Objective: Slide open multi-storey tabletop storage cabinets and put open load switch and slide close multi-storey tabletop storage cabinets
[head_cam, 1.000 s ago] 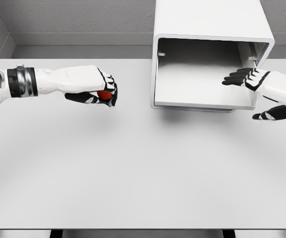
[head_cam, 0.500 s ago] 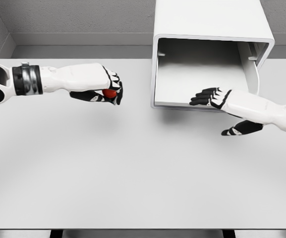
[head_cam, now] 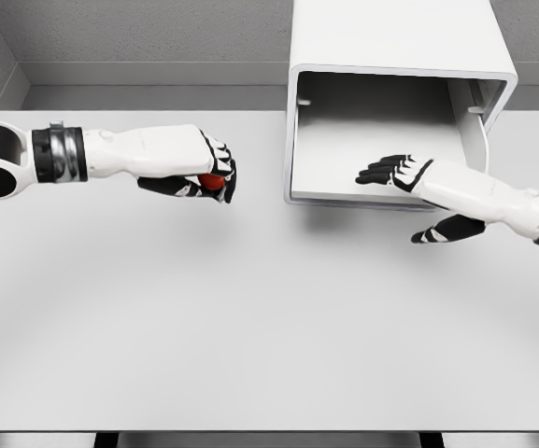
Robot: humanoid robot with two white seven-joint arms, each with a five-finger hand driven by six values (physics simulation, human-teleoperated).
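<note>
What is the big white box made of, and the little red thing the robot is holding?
The box looks like smooth painted metal or plastic: thin walls, rounded corners, soft sheen. The red thing in the left hand looks like shiny plastic, but fingers hide most of it.

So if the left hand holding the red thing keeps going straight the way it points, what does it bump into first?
Probably the cabinet's left wall. The left hand with the red switch points right across bare table; depth is unclear.
</note>
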